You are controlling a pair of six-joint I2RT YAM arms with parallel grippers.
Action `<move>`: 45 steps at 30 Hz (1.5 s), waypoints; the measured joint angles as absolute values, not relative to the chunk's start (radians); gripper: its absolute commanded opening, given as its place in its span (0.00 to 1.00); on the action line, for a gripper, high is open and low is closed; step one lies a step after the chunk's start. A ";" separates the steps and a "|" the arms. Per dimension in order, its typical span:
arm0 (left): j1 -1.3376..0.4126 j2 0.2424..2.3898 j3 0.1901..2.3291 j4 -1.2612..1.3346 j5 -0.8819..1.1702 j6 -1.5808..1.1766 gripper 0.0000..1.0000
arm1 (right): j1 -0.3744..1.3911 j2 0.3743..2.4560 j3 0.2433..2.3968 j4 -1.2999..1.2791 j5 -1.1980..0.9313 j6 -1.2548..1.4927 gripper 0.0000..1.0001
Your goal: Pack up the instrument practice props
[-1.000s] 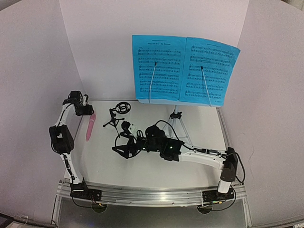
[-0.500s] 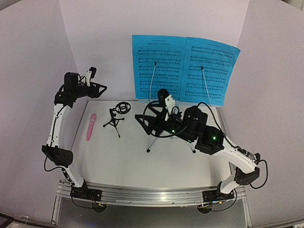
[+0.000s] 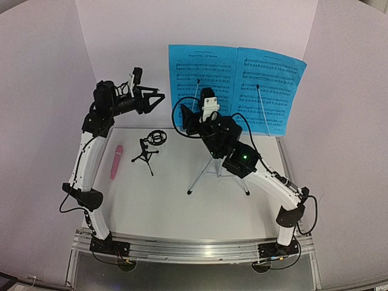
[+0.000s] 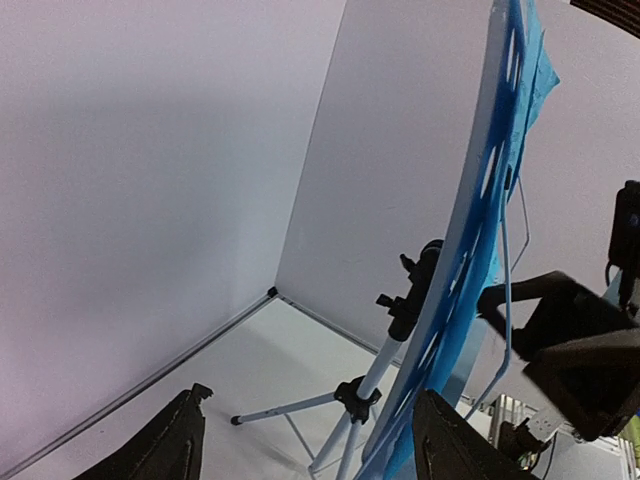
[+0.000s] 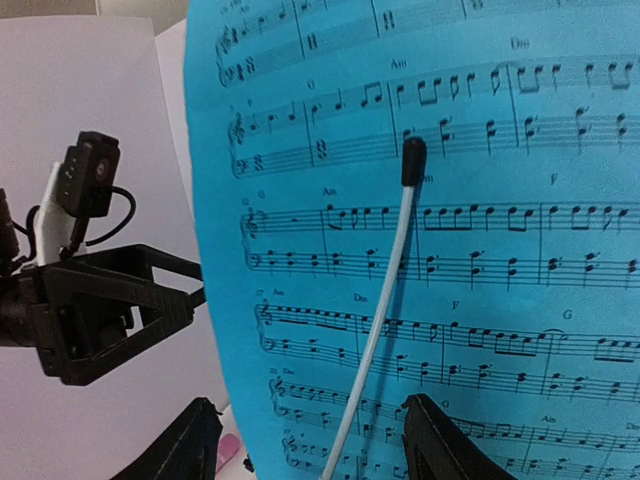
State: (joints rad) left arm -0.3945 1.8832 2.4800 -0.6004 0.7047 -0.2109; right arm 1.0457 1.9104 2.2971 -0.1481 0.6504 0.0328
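Hiding most of the pale perforated music stand (image 4: pixel 474 215) from above, the blue sheet-music pages (image 3: pixel 235 90) leave only its silver tripod legs (image 3: pixel 206 173) showing there, at the far middle of the counter (image 3: pixel 170 209). Only the left wrist view gives the slotted desk, edge-on. The right tool (image 5: pixel 310 402) is largely masked by its own arm from overhead. Its wrist camera shows the fingers apart close before the left page, a white wire retainer (image 5: pixel 375 330) running down between them, nothing gripped. The left tool (image 4: pixel 310 395), high up left of the pages, is spread wide and empty. The pink stick microphone (image 3: pixel 115 160) lies at the left, the small black tripod mic stand (image 3: pixel 148 151) upright just right of it, both well apart from either tool.
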 measured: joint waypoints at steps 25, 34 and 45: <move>-0.445 1.966 2.532 -0.558 0.682 -0.207 0.63 | 1.036 1.943 2.239 0.074 0.708 -0.019 0.26; -0.370 1.911 2.532 -0.581 0.721 -0.187 0.75 | 1.037 1.943 2.207 0.082 0.707 -0.014 0.14; -0.445 1.870 2.478 -0.603 0.794 -0.161 0.70 | 1.034 1.943 2.206 0.090 0.709 -0.008 0.00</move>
State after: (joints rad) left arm -0.4450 1.8700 2.4775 -0.6032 0.7936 -0.1608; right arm 1.0342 1.9430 2.2063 0.0899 0.7088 -0.0084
